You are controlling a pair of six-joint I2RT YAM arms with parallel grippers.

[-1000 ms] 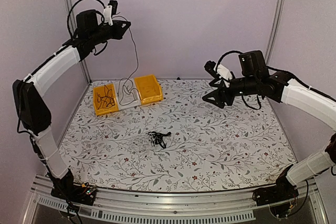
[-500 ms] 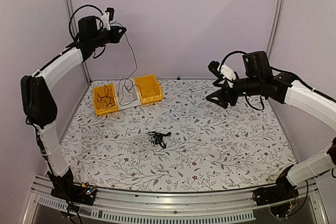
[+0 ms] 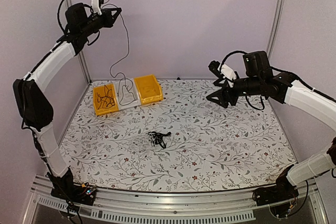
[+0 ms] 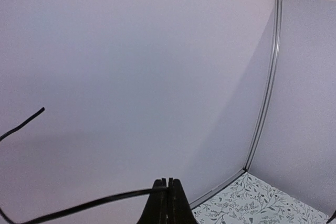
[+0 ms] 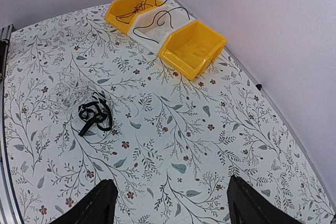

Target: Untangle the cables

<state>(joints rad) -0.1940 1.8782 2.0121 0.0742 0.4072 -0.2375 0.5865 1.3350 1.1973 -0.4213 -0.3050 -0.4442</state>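
Observation:
My left gripper is raised high near the back left wall and is shut on a thin black cable. That cable hangs down in a long curve, and its lower end loops in the white bin. A small tangle of cables, black with a pale one beside it, lies on the floral table. My right gripper hovers open above the table's right half, holding nothing, well away from the tangle.
Three bins stand in a row at the back left: a yellow bin holding black cords, the white bin, and an empty yellow bin. Walls close the back and the sides.
My left arm has risen and swung to the left, drawing the black cable higher out of the white bin. The right arm shifted slightly back, then held still.

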